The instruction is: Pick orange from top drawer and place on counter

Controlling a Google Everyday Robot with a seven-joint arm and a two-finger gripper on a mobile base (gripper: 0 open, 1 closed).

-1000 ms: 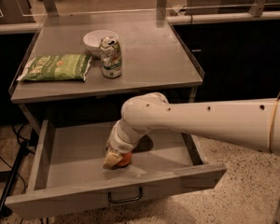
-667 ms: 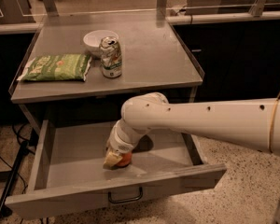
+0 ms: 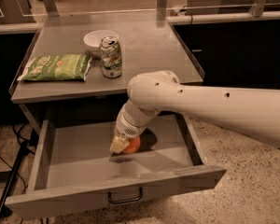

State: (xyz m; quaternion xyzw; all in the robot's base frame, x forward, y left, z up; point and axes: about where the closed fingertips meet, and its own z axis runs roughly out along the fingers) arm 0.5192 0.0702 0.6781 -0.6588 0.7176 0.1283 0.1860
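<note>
The top drawer (image 3: 74, 197) stands pulled open below the counter (image 3: 149, 45). My gripper (image 3: 123, 146) reaches down into the drawer's middle from the white arm that enters from the right. It is shut on the orange (image 3: 133, 145), which shows partly behind the cream fingertip. The orange is held just above the drawer floor, with a dark shadow under it.
On the counter's left half lie a green snack bag (image 3: 58, 67), a white bowl (image 3: 97, 41) and a drink can (image 3: 111, 57). The drawer's dark pull handle (image 3: 125, 199) faces the camera. Dark cabinets stand on both sides, and cables lie on the floor at the left.
The arm and the gripper have risen a little, and the orange has come up with them from lower on the drawer floor.
</note>
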